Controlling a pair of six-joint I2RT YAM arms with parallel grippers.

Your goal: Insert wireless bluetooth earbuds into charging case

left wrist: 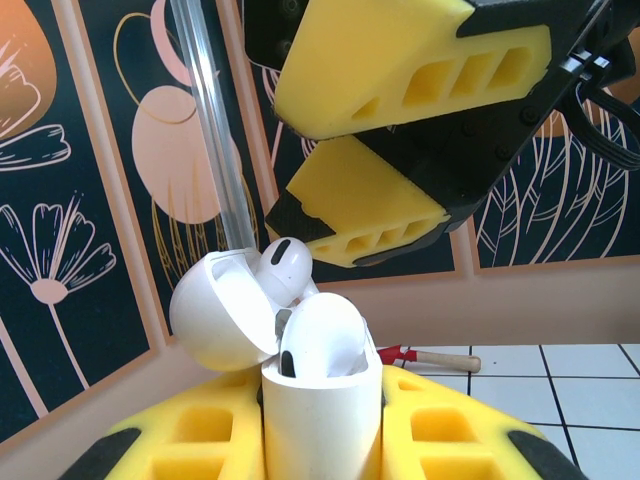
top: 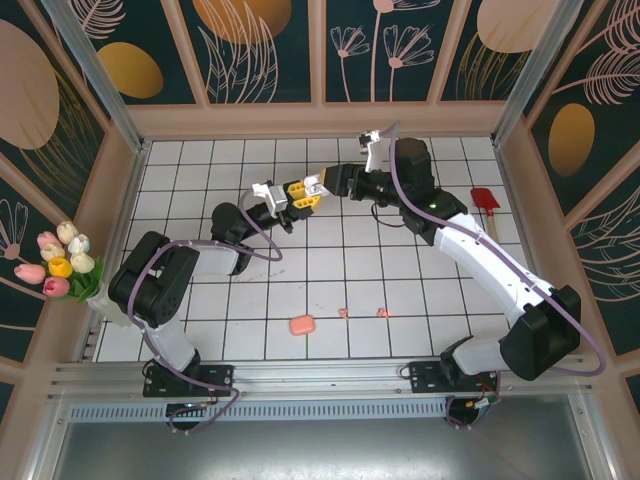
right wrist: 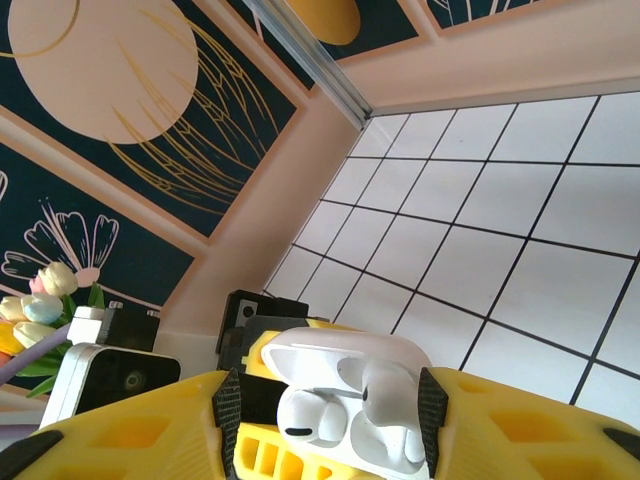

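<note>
My left gripper is shut on a white charging case, held upright above the floor with its lid swung open. One white earbud sits in the case. The other white earbud stands higher, partly in its slot and leaning on the lid. My right gripper hovers open right at the case mouth, its yellow fingers apart with nothing between them. A salmon-pink case and two pink earbuds lie on the near tiles.
A red spatula lies at the right wall. A tulip bunch stands inside, by the left wall. Patterned walls enclose the white tiled floor.
</note>
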